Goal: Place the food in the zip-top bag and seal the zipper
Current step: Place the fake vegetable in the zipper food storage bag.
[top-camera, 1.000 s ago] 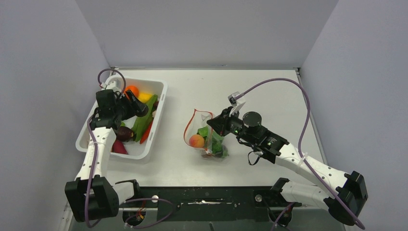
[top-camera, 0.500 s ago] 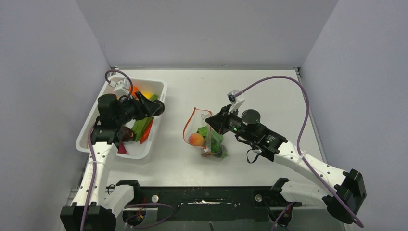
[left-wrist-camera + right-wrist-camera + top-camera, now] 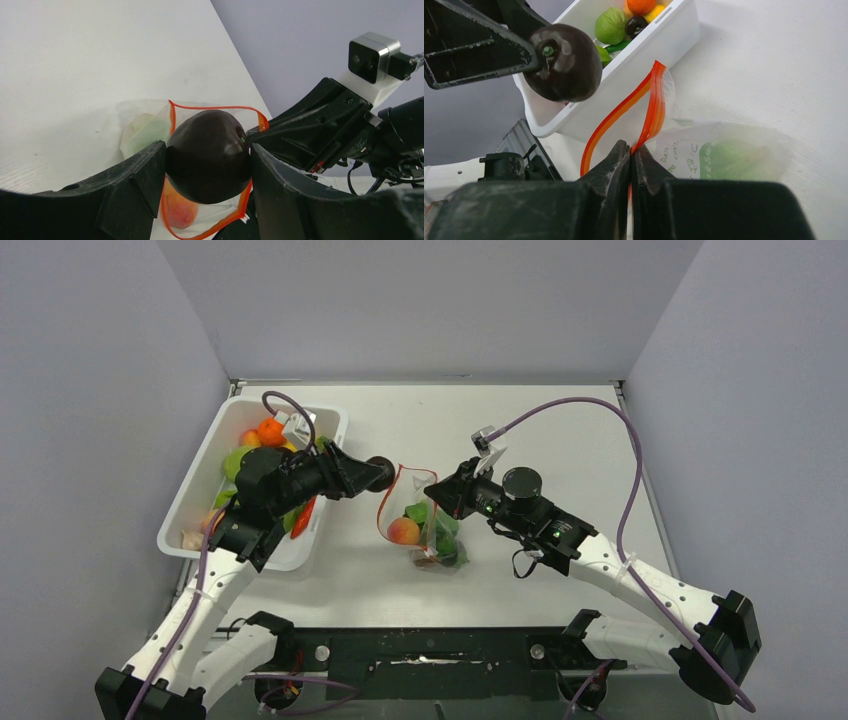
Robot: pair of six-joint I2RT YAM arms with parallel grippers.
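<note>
Plum snug in half-open left pincer — zipper in fully closed right pincer.

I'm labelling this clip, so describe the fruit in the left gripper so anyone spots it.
Between the white bin at left and the zip-top bag mid-table, the left gripper holds a dark plum beside the bag's open mouth. It is the only food in the air; the rest lies in bin or bag.

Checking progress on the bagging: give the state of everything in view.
Dark round toy plum: clamped in left tool, off the table.
Clear crinkly zip-top bag: mouth open, some food inside.
Red-orange zipper strip: unsealed, pinched by right tool.
White rectangular plastic bin: more food inside.
</note>
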